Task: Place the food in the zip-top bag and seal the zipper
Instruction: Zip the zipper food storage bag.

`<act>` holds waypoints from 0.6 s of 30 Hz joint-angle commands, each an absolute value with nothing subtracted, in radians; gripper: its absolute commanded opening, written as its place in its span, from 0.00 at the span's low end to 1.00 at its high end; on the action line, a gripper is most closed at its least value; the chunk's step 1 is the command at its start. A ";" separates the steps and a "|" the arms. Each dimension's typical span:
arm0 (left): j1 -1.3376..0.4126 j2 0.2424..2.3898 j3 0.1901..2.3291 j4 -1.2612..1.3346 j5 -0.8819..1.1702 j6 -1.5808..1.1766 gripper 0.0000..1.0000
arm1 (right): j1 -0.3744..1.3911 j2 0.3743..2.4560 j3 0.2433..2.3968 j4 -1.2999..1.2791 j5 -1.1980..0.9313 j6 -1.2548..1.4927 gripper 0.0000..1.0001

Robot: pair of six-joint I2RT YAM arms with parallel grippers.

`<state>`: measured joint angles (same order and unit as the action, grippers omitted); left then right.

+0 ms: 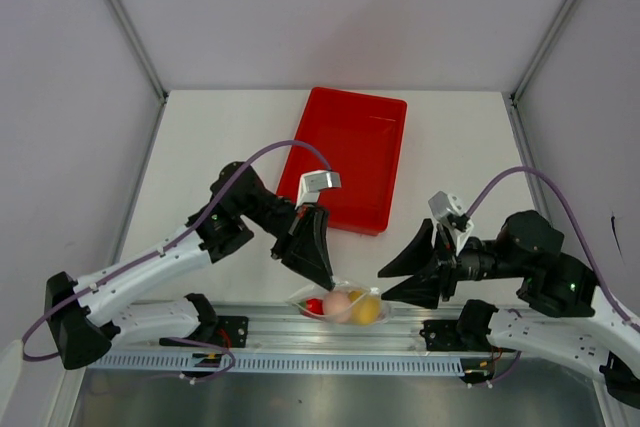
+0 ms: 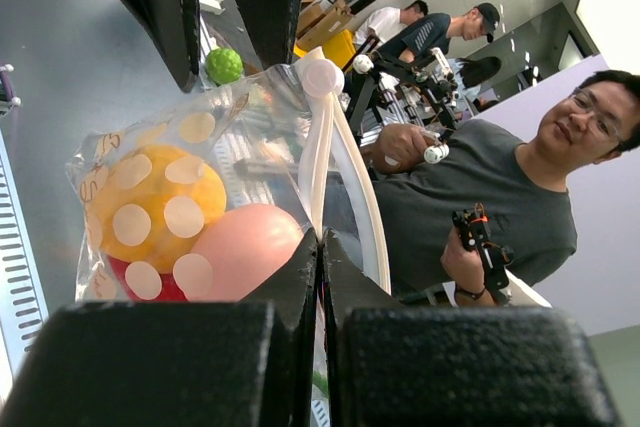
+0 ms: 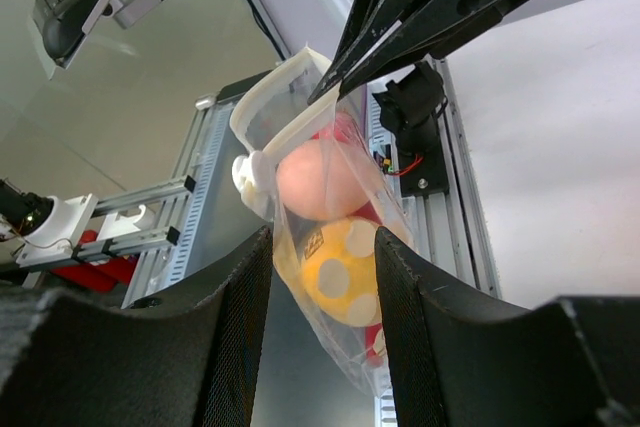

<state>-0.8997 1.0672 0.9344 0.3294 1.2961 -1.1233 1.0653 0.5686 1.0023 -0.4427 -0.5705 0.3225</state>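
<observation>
The zip-top bag [image 1: 345, 293] [image 2: 250, 127] [image 3: 340, 357] hangs over the table's near edge with the food inside. The food is a yellow fruit [image 1: 366, 310] [image 2: 150, 202] [image 3: 340, 267], a pink ball [image 1: 338, 305] [image 2: 240, 247] [image 3: 320, 177] and a red chili [image 1: 314, 305] [image 2: 165, 289] [image 3: 345, 132]. My left gripper [image 1: 328, 282] [image 2: 322, 237] is shut on the bag's top edge beside the white zipper [image 2: 345, 177] [image 3: 270, 97] and its slider [image 2: 322, 77] [image 3: 250, 175]. My right gripper [image 1: 382, 286] [image 3: 322, 232] stands open, both fingers still short of the bag's right end.
A red tray [image 1: 350, 147] lies at the middle back of the table. The aluminium rail [image 1: 300, 342] with both arm bases runs along the near edge, right under the bag.
</observation>
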 commanded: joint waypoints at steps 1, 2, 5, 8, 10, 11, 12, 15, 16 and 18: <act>-0.890 1.065 0.931 0.385 1.319 -1.141 0.00 | 1.071 0.598 0.999 -0.358 -0.613 0.328 0.48; -0.888 1.071 0.933 0.385 1.319 -1.143 0.01 | 1.072 0.601 0.993 -0.336 -0.632 0.334 0.48; -0.885 1.078 0.933 0.393 1.313 -1.147 0.01 | 1.074 0.620 0.983 -0.308 -0.646 0.350 0.47; -0.884 1.091 0.933 0.426 1.310 -1.173 0.01 | 1.077 0.629 0.970 -0.279 -0.653 0.364 0.45; -0.885 1.101 0.930 0.495 1.310 -1.221 0.01 | 1.080 0.635 0.954 -0.270 -0.653 0.365 0.44; -0.884 1.104 0.930 0.515 1.310 -1.235 0.01 | 1.081 0.637 0.950 -0.261 -0.649 0.367 0.42; -0.884 1.111 0.927 0.559 1.310 -1.264 0.01 | 1.081 0.641 0.945 -0.256 -0.647 0.367 0.41; -0.884 1.115 0.923 0.578 1.310 -1.282 0.01 | 1.083 0.649 0.945 -0.233 -0.647 0.370 0.33; -0.884 1.117 0.922 0.578 1.309 -1.282 0.00 | 1.083 0.652 0.945 -0.227 -0.649 0.371 0.31; -0.884 1.120 0.917 0.578 1.310 -1.284 0.01 | 1.084 0.661 0.945 -0.201 -0.657 0.379 0.26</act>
<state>-0.8894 1.1194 0.9272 0.5003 1.2980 -1.2526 1.0775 0.6521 0.9459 -0.2913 -0.6411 0.3668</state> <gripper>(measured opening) 0.005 0.276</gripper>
